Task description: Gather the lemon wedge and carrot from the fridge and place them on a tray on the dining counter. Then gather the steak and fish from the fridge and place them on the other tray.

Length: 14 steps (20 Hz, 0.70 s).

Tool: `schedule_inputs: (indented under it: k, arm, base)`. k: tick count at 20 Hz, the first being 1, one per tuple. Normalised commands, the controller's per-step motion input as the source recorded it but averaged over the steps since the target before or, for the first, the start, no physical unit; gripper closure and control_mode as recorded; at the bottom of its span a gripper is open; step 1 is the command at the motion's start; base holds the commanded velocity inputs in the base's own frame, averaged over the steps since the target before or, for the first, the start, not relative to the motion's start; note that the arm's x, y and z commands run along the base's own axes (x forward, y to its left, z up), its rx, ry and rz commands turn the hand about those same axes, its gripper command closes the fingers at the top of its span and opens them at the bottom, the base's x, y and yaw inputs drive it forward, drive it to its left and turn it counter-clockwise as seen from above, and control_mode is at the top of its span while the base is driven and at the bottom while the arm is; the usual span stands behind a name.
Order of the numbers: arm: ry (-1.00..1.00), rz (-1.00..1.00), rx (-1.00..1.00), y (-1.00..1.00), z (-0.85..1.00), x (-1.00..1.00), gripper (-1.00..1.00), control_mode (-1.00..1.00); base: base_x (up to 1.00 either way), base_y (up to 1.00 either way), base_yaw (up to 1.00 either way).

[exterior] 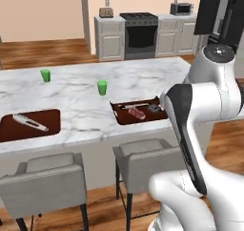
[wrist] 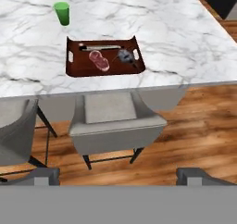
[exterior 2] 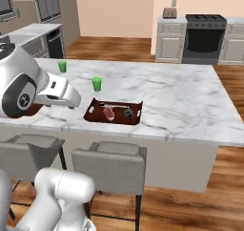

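Steak (wrist: 99, 60) and fish (wrist: 124, 56) lay side by side, slightly apart, on a dark brown tray (wrist: 78, 68) near the dining counter (wrist: 152, 28) edge, a thin silver utensil (wrist: 101, 46) behind them. Gripper (wrist: 118, 177) hung back over the stools (wrist: 111, 119), jaws spread wide, empty.

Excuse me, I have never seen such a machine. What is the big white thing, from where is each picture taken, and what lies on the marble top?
The white thing is a robot arm on a driving base. Two cameras ride behind it, left and right; the third sits on its hand, where the gripper stands open, holding nothing. On the dining counter a brown tray carries the steak, the fish and a thin silver utensil. A second tray holds another utensil. Two green cups stand nearby, with grey stools in front.
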Motion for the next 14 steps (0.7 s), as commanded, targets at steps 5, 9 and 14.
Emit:
schedule_inputs:
  k: [5, 9, 14]
  arm:
    - [0.00, 0.00, 0.00, 0.00, 0.00, 0.00, -1.00, 1.00]
    - [0.00, 0.00, 0.00, 0.00, 0.00, 0.00, -1.00, 1.00]
    - [0.00, 0.00, 0.00, 0.00, 0.00, 0.00, -1.00, 1.00]
  base:
    - [-0.05, -1.00, -0.22]
    - [0.43, -1.00, -0.25]
    - [0.62, -1.00, -0.23]
